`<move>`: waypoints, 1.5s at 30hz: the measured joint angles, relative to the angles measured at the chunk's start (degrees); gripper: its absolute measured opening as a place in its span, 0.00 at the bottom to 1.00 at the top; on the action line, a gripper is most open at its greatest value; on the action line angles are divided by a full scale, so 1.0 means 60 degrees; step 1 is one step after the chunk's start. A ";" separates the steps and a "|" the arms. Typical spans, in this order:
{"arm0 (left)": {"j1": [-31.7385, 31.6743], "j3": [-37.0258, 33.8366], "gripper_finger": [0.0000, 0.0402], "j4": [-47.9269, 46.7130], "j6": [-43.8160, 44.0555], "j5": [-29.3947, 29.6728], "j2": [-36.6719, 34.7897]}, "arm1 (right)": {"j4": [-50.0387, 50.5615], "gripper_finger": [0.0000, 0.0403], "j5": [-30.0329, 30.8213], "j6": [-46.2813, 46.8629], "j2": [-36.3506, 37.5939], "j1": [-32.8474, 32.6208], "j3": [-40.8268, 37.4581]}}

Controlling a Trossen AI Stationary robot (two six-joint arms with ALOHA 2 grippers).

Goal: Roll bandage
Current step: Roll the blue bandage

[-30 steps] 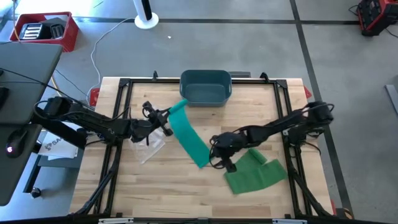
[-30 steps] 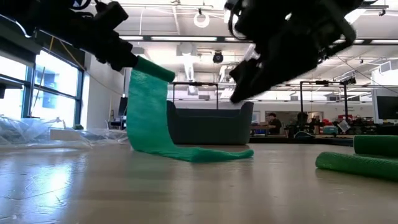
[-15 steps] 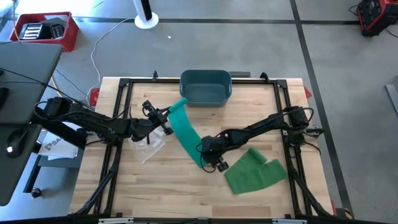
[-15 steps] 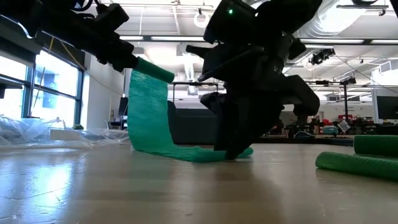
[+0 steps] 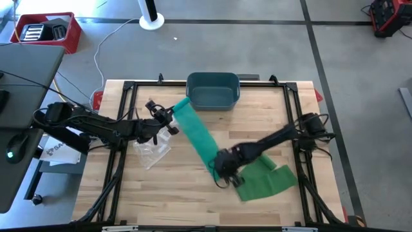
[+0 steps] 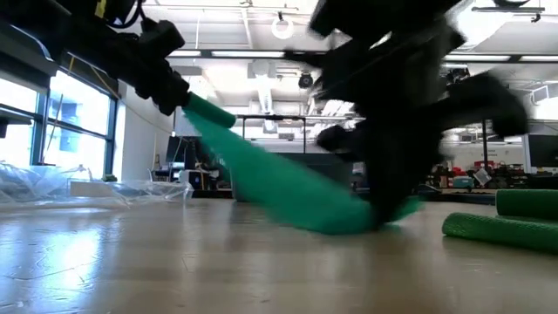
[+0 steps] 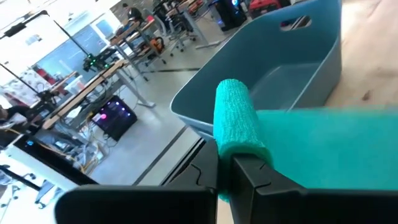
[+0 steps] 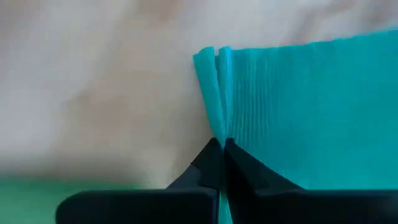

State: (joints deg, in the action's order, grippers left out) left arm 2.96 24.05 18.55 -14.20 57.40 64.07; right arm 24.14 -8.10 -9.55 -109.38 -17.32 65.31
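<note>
I had the left gripper (image 5: 168, 120) clamped on the rolled end of the teal bandage (image 5: 198, 138), raised near the blue bin (image 5: 213, 89), while the right gripper (image 5: 222, 173) pinched its free end at the tabletop (image 5: 174, 187). Stretching seemed underway; next I judged I'd need even tension before winding.

Almost nothing could be read. A white sheet of paper (image 5: 56, 152) lying beside the tabletop's (image 5: 167, 187) left edge bore dark printed letters that looked like "SA", the rest cut off from sight. No other label, brand, number or sign was legible in any view.
</note>
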 joint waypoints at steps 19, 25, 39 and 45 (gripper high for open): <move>-0.0557 0.0002 0.00 -0.0441 -0.0919 -0.2326 0.0000 | 0.1484 0.00 0.6978 0.2261 0.4348 -0.3624 0.1472; -0.0509 0.0000 0.00 -0.1129 -0.0147 -0.3869 0.0000 | 0.3385 0.00 0.9842 0.1925 0.4359 -0.3989 0.3742; 0.0461 0.0007 0.00 -0.1395 0.0826 -0.5438 0.0739 | 0.4295 0.00 1.1507 -0.0752 0.4345 -0.2636 0.6913; 0.1080 0.0007 0.00 -0.0685 0.1362 -0.5785 0.1550 | 0.4436 0.00 1.1260 -0.1874 0.4345 -0.1470 0.8197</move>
State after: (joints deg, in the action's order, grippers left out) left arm 9.44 24.10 14.44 -6.03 22.69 73.37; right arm 50.76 59.46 -20.79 -83.31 -26.14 114.49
